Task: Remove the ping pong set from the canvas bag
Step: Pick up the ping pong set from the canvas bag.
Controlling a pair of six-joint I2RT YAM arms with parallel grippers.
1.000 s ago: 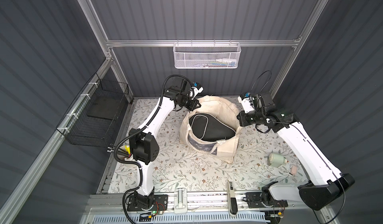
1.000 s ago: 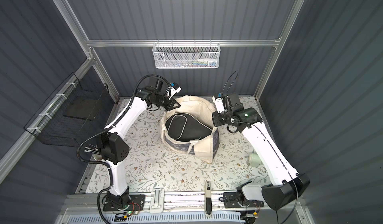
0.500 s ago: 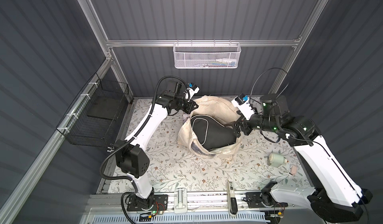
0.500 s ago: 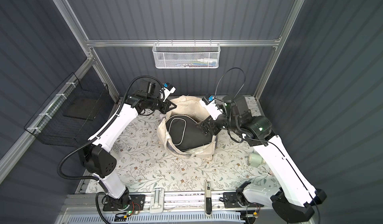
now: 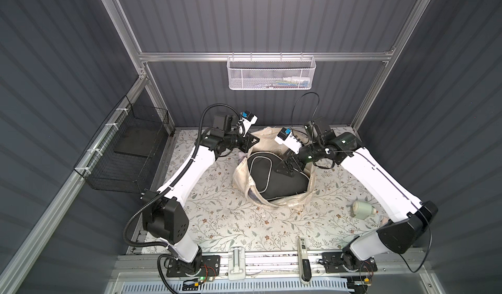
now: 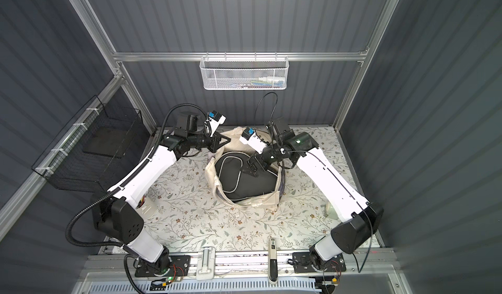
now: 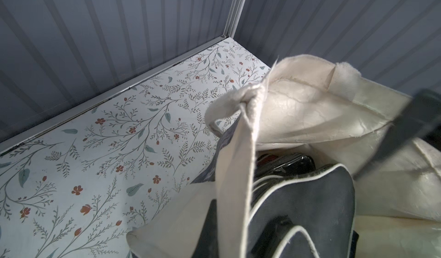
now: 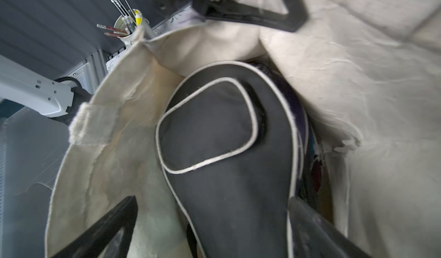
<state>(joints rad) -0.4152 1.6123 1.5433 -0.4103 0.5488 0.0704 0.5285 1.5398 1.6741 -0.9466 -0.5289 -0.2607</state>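
The cream canvas bag (image 5: pixel 308 190) (image 6: pixel 210 175) stands open at the back of the table. A black paddle case (image 5: pixel 267 175) (image 6: pixel 239 179) (image 8: pixel 226 137) with white piping, part of the ping pong set, lies on top inside it. Purple and blue edges (image 8: pixel 301 116) of other pieces show beneath it. My left gripper (image 5: pixel 250 143) (image 6: pixel 220 142) (image 8: pixel 250 8) is shut on the bag's far left rim, and the strap (image 7: pixel 235 173) runs into it. My right gripper (image 5: pixel 287 167) (image 6: pixel 253 167) (image 8: pixel 210 230) is open inside the bag, its fingers (image 8: pixel 102 233) either side of the case's narrow end.
A white mesh basket (image 5: pixel 271 74) hangs on the back wall. A black wire basket (image 5: pixel 127 151) is fixed to the left wall. A pale green container lies at the right, and a cup of brushes (image 8: pixel 126 30) (image 6: pixel 146 208) stands under the left arm.
My right gripper let go of the bag's right rim, opened wide and swung in over the black case. The left arm lifted slightly, still holding the rim, and the bag shifted a little.
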